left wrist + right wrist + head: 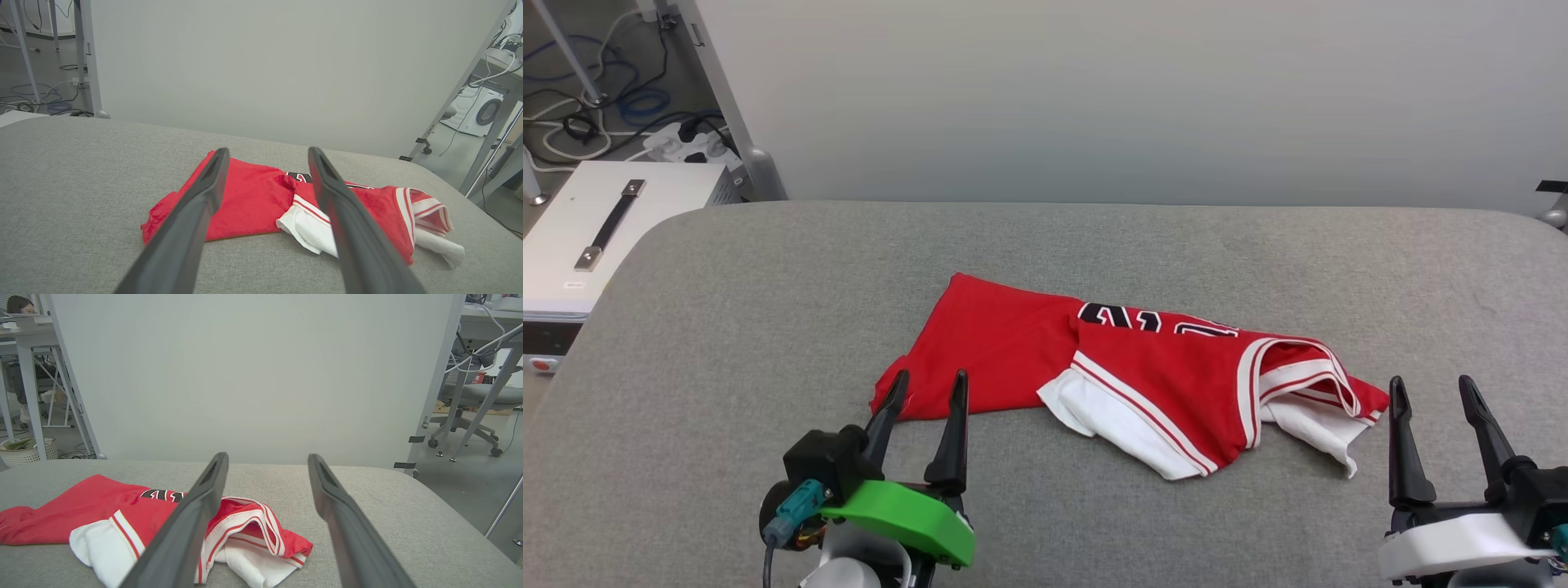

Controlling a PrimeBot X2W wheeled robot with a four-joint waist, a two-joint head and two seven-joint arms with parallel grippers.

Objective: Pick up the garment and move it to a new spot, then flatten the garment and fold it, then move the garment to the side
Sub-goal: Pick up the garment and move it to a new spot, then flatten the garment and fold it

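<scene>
The garment [1127,363] lies crumpled in a loose heap at the middle of the grey table [727,310], red cloth with white sleeves folded over it and a bit of black print peeking out at the back. My left gripper [929,386] is open at the lower left, its tips just at the garment's near left corner, nothing between them. Open as well, my right gripper [1433,389] stands at the lower right, just right of the striped collar end. The left wrist view has the garment [257,200] beyond the fingers [196,212]; the right wrist view has the garment [135,518] to the left.
A pale screen wall [1143,98] stands behind the table. A white box with a black handle [596,229] sits off the table's left edge, with cables on the floor [596,106] behind it. A person sits at a desk [18,306] far left in the right wrist view.
</scene>
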